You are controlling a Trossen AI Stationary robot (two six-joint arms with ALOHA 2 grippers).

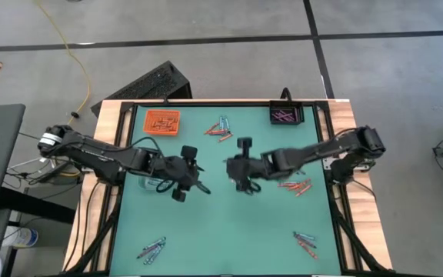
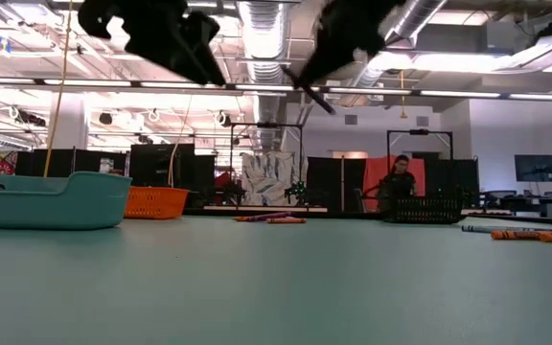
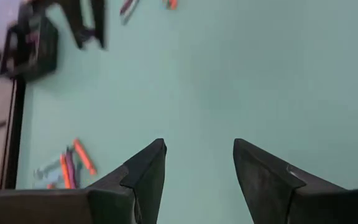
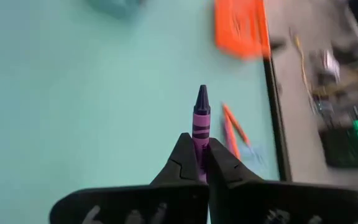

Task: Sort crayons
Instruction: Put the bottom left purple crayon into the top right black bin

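My right gripper is shut on a purple crayon above the middle of the green mat; it also shows in the high view. My left gripper is open and empty, just left of it over the mat. Both hang well above the table in the low view. Loose crayons lie in small piles at the far middle, at the right, at the near right and at the near left. My right gripper pinches the purple crayon's lower part between its two fingertips. The crayon lies along the fingers and sticks out forward past them, its pointed tip leading. It is lifted clear of the mat.
An orange tray stands at the far left and a black tray with purple crayons at the far right. A teal tray sits under my left arm. In the low view a person stands in the room behind.
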